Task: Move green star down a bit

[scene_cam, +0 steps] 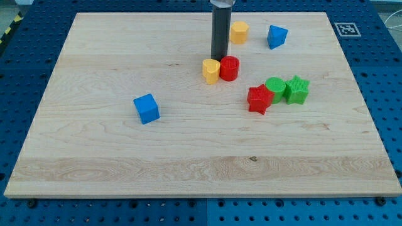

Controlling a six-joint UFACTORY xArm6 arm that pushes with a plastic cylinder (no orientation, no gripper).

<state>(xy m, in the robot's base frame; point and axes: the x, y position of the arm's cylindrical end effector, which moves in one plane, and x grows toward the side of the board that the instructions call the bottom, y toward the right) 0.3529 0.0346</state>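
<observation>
Green star (298, 89) right; my tip (219, 58) upright behind yellow block (211, 70).

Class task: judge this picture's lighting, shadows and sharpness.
Camera view: even, soft light; blocks such as the blue cube cast only faint shadows; no glare on the wooden board; my tip and the green star look sharp.

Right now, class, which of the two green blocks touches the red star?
The rounded green block, between the red star and the green star, which lies further right.
</observation>
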